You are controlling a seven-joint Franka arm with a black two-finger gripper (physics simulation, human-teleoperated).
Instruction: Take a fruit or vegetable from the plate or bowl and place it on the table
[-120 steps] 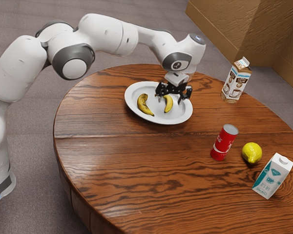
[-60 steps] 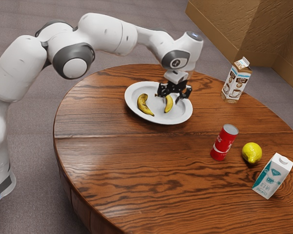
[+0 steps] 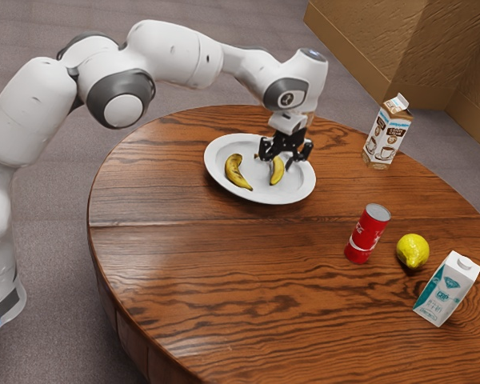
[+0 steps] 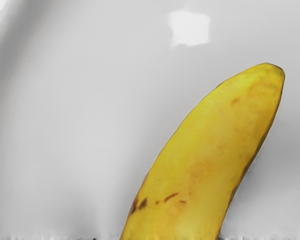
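"Grey carpet (image 3: 184, 32), brown wall (image 3: 432, 52), round wooden bench (image 3: 208, 280). Gripper (image 3: 281, 165)?"
"Over the white plate (image 3: 292, 188), tipped downward, its two fingers apart, one banana (image 3: 277, 173) between them."
"So where's the fruit?"
"That banana's on the plate. Wrist view: yellow, few brown marks, pale plate around it."
"Second one?"
"Other banana (image 3: 236, 171), same plate, toward the exterior view's left, apart from the gripper."
"Rest, quick."
"Red can (image 3: 366, 234), upright. Lemon (image 3: 413, 251) near it, teal-and-white carton (image 3: 446, 290) near the lemon. Brown-and-white carton (image 3: 387, 134) well apart from those, toward the wall. All on the bench."
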